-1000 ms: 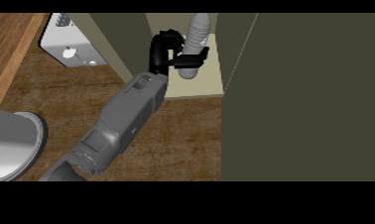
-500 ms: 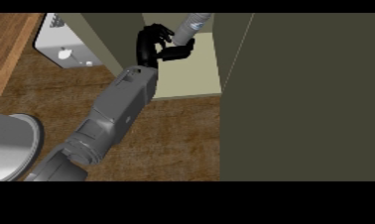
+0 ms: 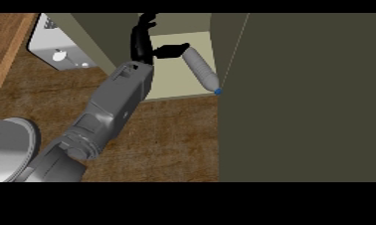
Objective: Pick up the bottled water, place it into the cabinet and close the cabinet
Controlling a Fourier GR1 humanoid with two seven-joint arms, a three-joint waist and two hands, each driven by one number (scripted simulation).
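Observation:
The clear water bottle (image 3: 200, 68) with a blue cap lies tilted on the pale floor of the open cabinet (image 3: 170, 85), cap end toward the front right corner. My left hand (image 3: 141, 45) is inside the cabinet just left of the bottle, open, fingers straight and pointing to the back. Its thumb sticks out to the right and reaches the bottle's base end. The grey forearm runs in from the lower left. The right hand does not show.
The dark olive cabinet door (image 3: 301, 99) fills the right side, its edge beside the bottle's cap. A white boxy object (image 3: 57, 50) sits at the left on the wooden counter (image 3: 169, 139). A grey round dish (image 3: 13, 144) lies at the lower left.
The hand was curled round the bottle and held it up in the cabinet; now its fingers are straight and the bottle lies lower, tilted toward the front right.

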